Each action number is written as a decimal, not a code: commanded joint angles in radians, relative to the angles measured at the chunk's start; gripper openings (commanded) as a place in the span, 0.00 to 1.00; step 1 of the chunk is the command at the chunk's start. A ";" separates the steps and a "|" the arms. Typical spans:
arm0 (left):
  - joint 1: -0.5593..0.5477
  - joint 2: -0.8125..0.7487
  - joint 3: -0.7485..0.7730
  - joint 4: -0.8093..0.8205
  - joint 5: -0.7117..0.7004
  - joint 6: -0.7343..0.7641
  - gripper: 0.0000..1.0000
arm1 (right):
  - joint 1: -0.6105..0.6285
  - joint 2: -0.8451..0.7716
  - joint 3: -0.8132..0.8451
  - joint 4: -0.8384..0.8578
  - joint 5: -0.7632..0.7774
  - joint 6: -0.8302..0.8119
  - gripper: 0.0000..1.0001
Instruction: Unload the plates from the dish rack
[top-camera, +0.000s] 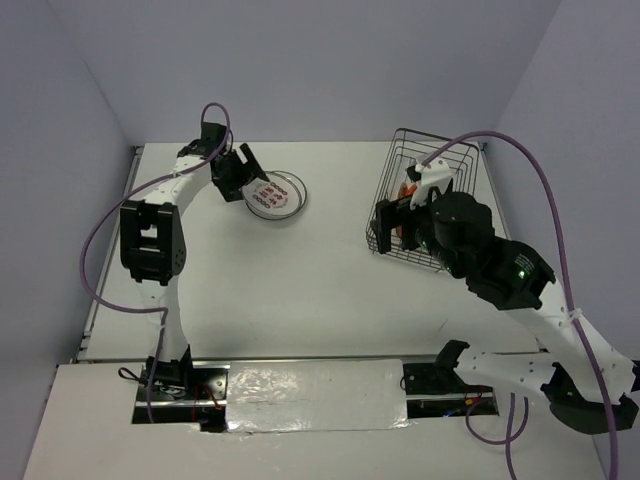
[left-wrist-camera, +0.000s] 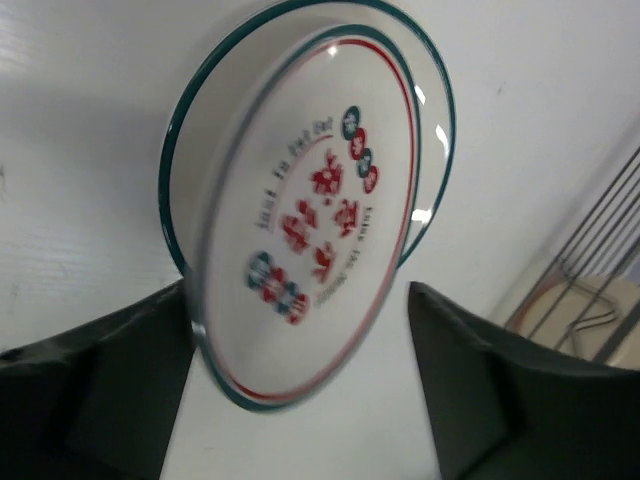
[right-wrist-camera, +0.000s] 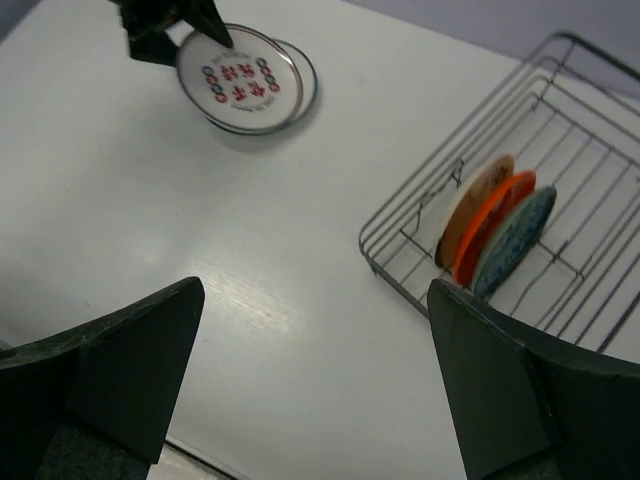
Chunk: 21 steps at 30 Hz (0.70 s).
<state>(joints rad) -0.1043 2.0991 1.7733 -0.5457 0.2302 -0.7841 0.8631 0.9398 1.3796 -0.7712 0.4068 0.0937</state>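
Right wrist: plates (right-wrist-camera: 490, 225) inside dish rack (right-wrist-camera: 585, 150).

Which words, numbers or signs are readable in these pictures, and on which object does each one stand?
Curved lettering around the middle of the white plate with red marks: too blurred to read.
No other words, numbers or signs are visible in any view.

Five plates in all: a red-marked plate (right-wrist-camera: 238, 80) stacked on a ringed plate (right-wrist-camera: 306, 76) on one table (right-wrist-camera: 200, 250). Seemingly three stand in the single dish rack (top-camera: 455, 160): cream plate (right-wrist-camera: 475, 205), orange plate (right-wrist-camera: 492, 225), teal-blue plate (right-wrist-camera: 515, 240).
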 joint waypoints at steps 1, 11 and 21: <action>-0.005 -0.005 0.011 0.029 -0.008 0.002 0.99 | -0.082 0.074 0.019 -0.133 0.003 0.165 1.00; -0.043 0.093 0.006 -0.276 -0.167 0.023 1.00 | -0.429 0.318 0.039 -0.229 -0.244 0.425 1.00; -0.034 0.004 0.046 -0.359 -0.223 0.075 1.00 | -0.510 0.415 0.116 -0.243 -0.209 0.359 1.00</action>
<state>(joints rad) -0.1463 2.2051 1.8194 -0.8669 0.0505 -0.7498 0.3721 1.3388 1.4464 -1.0004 0.1658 0.4706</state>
